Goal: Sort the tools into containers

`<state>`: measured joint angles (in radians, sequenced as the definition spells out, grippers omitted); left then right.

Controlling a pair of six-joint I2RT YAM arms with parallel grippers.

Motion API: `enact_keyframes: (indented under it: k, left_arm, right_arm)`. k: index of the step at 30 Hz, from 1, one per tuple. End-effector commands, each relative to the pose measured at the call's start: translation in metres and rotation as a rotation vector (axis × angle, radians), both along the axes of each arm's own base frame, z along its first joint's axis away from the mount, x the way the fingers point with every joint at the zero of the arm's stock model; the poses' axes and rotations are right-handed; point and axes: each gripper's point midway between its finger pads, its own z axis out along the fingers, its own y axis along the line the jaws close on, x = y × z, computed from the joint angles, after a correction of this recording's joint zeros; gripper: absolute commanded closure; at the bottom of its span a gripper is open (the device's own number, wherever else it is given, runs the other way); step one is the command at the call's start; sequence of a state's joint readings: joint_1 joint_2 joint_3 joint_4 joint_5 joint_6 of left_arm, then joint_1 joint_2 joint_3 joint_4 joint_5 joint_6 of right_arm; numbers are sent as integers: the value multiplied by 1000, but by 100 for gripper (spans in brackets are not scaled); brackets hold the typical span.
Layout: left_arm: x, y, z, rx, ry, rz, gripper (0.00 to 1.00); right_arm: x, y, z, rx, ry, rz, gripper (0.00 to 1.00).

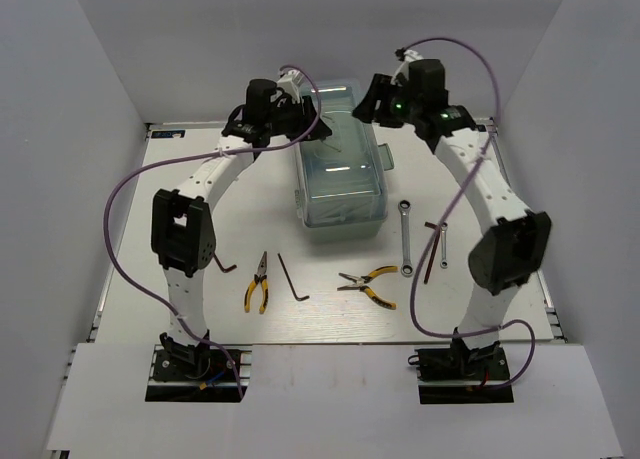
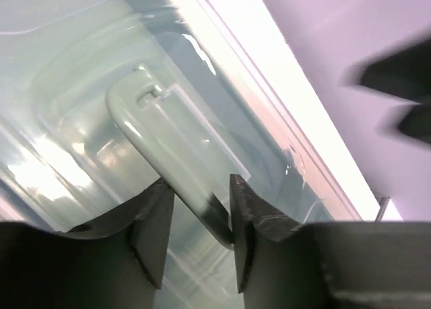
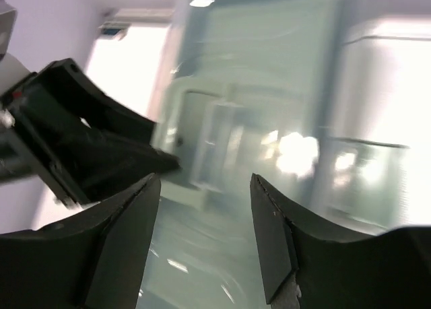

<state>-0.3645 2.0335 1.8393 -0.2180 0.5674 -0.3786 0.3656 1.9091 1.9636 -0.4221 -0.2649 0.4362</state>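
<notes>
Top external view: the pale green toolbox is being shown standing at the middle of the counter with its clear lid down, while the left arm and the right arm are being held over its far end. All the tools are lying outside it, on the counter nearer the arm bases. One pliers is lying at the left with a hex key just beside it and a second hex key further left by the left arm. A second pliers is lying in front of the toolbox, the wrench off its near right corner, and a third hex key just right of the wrench

Left wrist view: the left end effector is being closed around the toolbox's handle, which is passing between the two fingers. Both are still closing toward its sides, so the handle is not yet being gripped

Right wrist view: the right end effector is being held open above the blurred lid, with nothing between its fingers, and the left end effector is being seen just beyond it at the left
</notes>
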Motion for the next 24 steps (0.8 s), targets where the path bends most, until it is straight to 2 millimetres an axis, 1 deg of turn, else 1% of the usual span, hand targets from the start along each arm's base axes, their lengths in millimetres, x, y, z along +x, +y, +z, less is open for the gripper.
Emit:
enact_keyframes:
  k: [1, 2, 3, 4, 5, 6, 7, 8, 9, 10, 11, 12, 13, 14, 15, 16, 17, 18, 19, 20, 21, 22, 23, 24]
  left_arm:
    - [8, 2, 10, 17, 20, 64, 53]
    - [12, 2, 15, 14, 24, 80, 56]
    - [14, 3, 12, 23, 33, 92, 58]
    - [15, 0, 7, 35, 43, 100, 58]
    - [15, 1, 10, 35, 51, 113, 59]
    - [16, 3, 11, 40, 51, 125, 65]
    - [16, 0, 9, 56, 60, 137, 71]
    - [16, 2, 11, 61, 61, 148, 78]
    - [17, 3, 14, 67, 62, 158, 93]
    - [17, 0, 11, 79, 67, 167, 99]
    - [16, 2, 15, 86, 71, 177, 100]
    - [16, 2, 15, 86, 71, 177, 100]
    - [13, -2, 15, 86, 71, 168, 100]
    - [11, -2, 22, 74, 68, 172, 100]
    - [14, -6, 33, 41, 49, 169, 100]
    - [10, -8, 41, 18, 47, 157, 100]
    - [10, -10, 47, -2, 43, 152, 100]
    - [11, -9, 61, -45, 32, 151, 100]
    - [16, -5, 64, -61, 31, 166, 100]
    - [10, -5, 82, -93, 8, 154, 100]
    - [11, -8, 86, -115, -3, 146, 100]
    - [11, -3, 97, -139, -9, 159, 100]
    - [11, -3, 97, -140, -9, 159, 100]
    - [6, -1, 114, -162, -36, 159, 100]
  right_arm:
    - [-6, -90, -9, -268, -66, -259, 38]
    - [-15, -105, 14, -258, -125, -304, 38]
    - [-26, -113, -27, -302, -51, -298, 38]
    - [-33, -118, -23, -301, -71, -302, 38]
    - [-38, -130, -16, -296, -89, -323, 38]
    - [-42, -134, -21, -301, -84, -324, 38]
    - [-54, -144, -46, -324, -29, -327, 38]
    - [-60, -148, -46, -317, -30, -332, 38]
    - [-67, -150, -60, -327, 5, -326, 38]
    - [-74, -157, -68, -332, 25, -335, 38]
    - [-81, -159, -75, -328, 42, -331, 38]
    - [-84, -162, -78, -325, 50, -333, 38]
    - [-89, -161, -82, -322, 61, -319, 38]
    - [-95, -162, -87, -317, 74, -313, 38]
    - [-99, -160, -89, -296, 85, -288, 36]
    - [-101, -160, -87, -287, 75, -281, 36]
    - [-107, -158, -94, -276, 93, -267, 36]
    - [-108, -162, -95, -270, 96, -274, 36]
    - [-109, -163, -96, -262, 88, -277, 36]
    - [-110, -165, -98, -260, 87, -280, 35]
    - [-111, -166, -100, -255, 93, -277, 35]
    - [-111, -167, -99, -244, 93, -272, 32]
    - [-112, -168, -104, -245, 105, -270, 31]
    - [-111, -168, -106, -244, 114, -267, 31]
